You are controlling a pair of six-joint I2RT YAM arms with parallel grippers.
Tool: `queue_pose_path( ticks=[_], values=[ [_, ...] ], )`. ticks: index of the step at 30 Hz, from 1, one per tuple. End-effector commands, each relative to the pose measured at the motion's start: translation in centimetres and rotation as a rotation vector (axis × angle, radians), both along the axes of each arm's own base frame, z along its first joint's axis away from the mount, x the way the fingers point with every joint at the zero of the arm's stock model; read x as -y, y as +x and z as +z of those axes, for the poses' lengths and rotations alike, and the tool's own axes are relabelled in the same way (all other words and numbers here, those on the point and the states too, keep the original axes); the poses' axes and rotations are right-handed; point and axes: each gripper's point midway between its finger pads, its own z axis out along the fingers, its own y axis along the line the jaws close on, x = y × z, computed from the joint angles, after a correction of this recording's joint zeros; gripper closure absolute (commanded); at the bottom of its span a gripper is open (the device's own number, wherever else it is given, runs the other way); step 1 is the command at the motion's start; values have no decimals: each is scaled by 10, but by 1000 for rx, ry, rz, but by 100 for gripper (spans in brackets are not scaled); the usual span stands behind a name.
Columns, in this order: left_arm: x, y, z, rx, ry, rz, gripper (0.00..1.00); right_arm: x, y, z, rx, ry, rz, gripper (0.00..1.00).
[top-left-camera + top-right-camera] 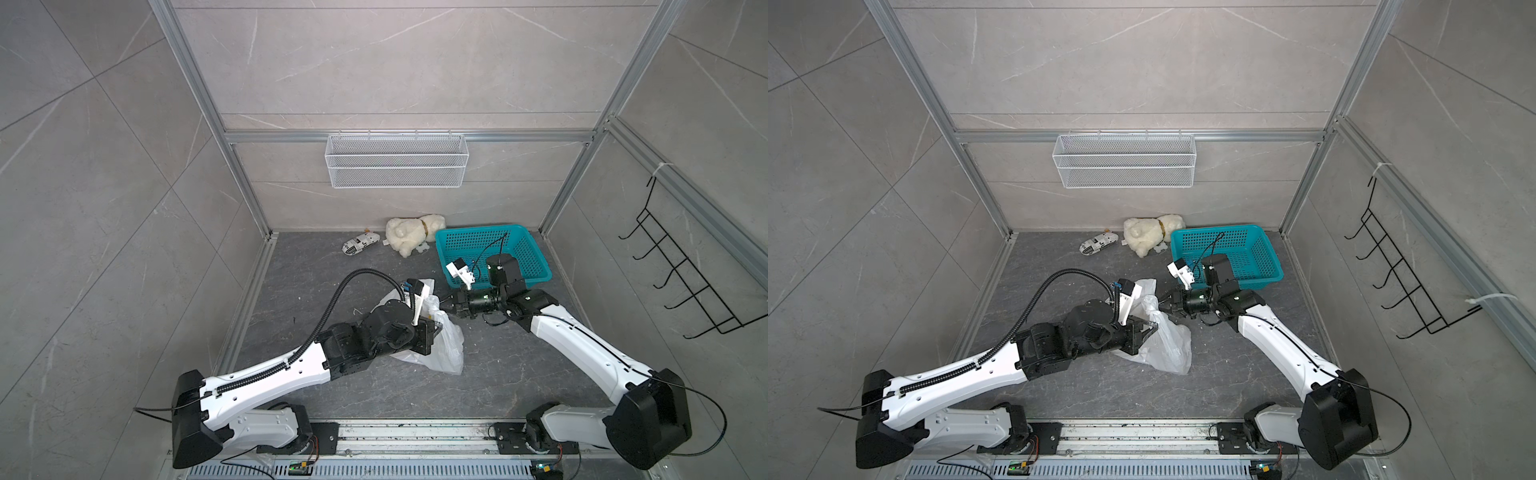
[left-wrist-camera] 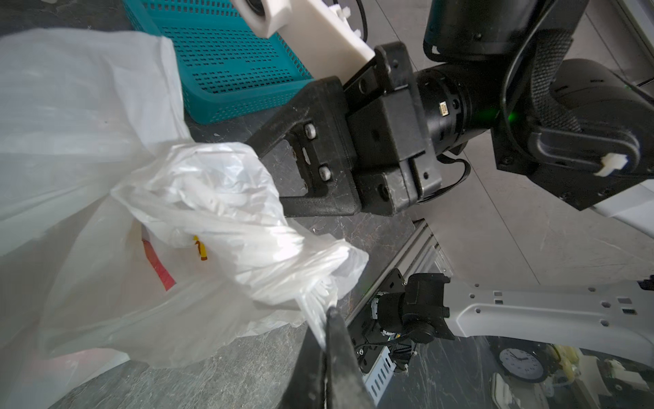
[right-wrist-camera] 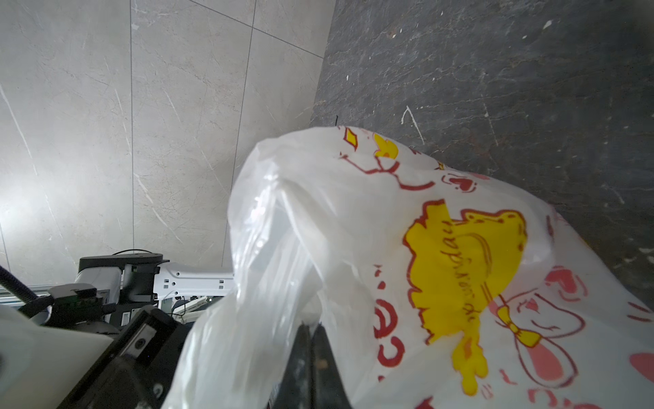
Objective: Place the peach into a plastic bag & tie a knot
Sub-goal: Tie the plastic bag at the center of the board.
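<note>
Your left gripper (image 2: 327, 317) and right gripper (image 3: 311, 331) are each clenched on film of the bag (image 1: 446, 345), which lies mid-floor between the arms; no peach can be seen. I judge you should draw the two strands apart slowly and level, or the thin film may tear or slip. The floor (image 1: 519, 374) is dark veined stone, walled in grey tile, with a teal basket (image 1: 498, 245) near the right arm.

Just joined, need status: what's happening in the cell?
Both arms are working the plastic bag on the dark table. The left gripper is shut on a twisted strip of its film, and the right gripper is shut on another bunched part beside it. No finished knot is evident; the peach cannot be made out.
</note>
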Motion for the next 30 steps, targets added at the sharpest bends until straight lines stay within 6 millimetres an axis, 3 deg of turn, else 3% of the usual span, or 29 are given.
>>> queue_pose_path(
  ticks=[1,9,16,25,30],
  values=[
    [-23,8,19,93,21,66,100,6,-4,15,66,-29,-10,100],
    [-88,28,9,181,210,247,100,24,-2,30,134,-65,-72,100],
    [-113,33,-4,152,220,307,100,31,2,38,147,-45,-108,100],
    [-111,54,4,193,254,365,100,27,-12,43,138,0,-52,100],
    [-148,86,13,187,272,508,100,29,-18,58,147,71,-45,100]
  ],
)
